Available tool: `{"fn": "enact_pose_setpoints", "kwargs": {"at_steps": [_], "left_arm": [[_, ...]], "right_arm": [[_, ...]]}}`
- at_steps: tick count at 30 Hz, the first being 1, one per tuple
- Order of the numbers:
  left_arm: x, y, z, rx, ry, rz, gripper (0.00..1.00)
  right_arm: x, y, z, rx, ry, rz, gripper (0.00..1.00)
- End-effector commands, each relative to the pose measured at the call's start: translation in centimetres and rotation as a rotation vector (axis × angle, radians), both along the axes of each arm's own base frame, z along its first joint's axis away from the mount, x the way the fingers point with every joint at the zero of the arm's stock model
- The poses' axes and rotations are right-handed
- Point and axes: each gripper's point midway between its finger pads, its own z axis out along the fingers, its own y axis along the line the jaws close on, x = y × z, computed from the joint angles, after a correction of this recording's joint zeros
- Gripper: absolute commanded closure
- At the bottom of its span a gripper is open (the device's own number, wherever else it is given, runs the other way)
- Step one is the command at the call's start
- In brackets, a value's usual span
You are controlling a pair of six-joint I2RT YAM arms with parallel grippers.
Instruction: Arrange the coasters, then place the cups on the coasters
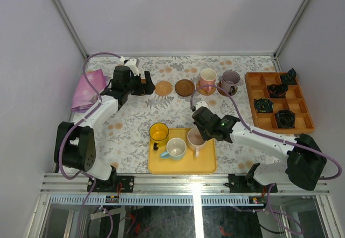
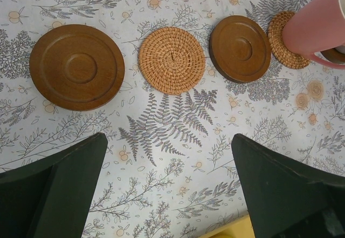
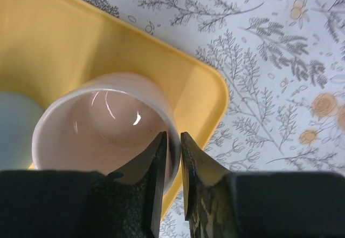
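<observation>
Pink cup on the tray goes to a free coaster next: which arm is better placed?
Right. The right gripper pinches the pink cup by its rim on the yellow tray; the left gripper hangs open over the bare coasters, away from the tray.

- Table (image 1: pixel 129 124): flat top under a white cloth printed with grey fern sprigs and orange flowers.
- Back wall (image 1: pixel 178 11): plain, pale, matte panel.
- Left wall (image 1: pixel 27 60) and right wall (image 1: pixel 323 43): matching pale panels with a faint lilac tint.
- Corner posts (image 1: pixel 64 17): slim metal bars, one at each rear corner, meeting the table's far edge.
- Near rail (image 1: pixel 178 183): grooved aluminium profile along the table's front edge.
- Light: even and diffuse, with soft shadows; one bright vertical streak (image 1: pixel 197 211) below the rail.
</observation>
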Motion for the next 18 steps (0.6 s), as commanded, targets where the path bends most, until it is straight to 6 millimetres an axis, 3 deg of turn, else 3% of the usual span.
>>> {"fn": "enact_pose_setpoints", "kwargs": {"at_steps": [1,5,9,13,17,18], "left_arm": [[1.0,0.0,0.9,0.011,-0.041,0.003,0.0],[1.1,-0.2,0.6,0.003,-0.037,0.001,0.0],[1.1,-0.4,0.7,-0.007,-0.035,-0.004,0.0],[1.1,-0.5,0.8,-0.007,-0.038,-0.009,0.0],[1.2,-0.6,0.8,-0.007,-0.039,-0.015,0.0],[1.3,-0.5,0.9,-0.007,-0.039,-0.015,0.0]], "right_arm": [[2.8,0.9,2.1,-0.02,-0.141,0.071,0.74],[3.6,1.6,2.4,-0.03,-0.178,0.115,0.62],[4.3,1.4,3.3,-0.037,-0.205,0.081,0.31],[4.5,1.0,5.5,0.037,-0.26,-0.001,0.22],[3.6,1.2,7.3,0.14,-0.264,-0.038,0.0],[3.2,1.4,7.4,0.162,-0.248,-0.026,0.01]]}}
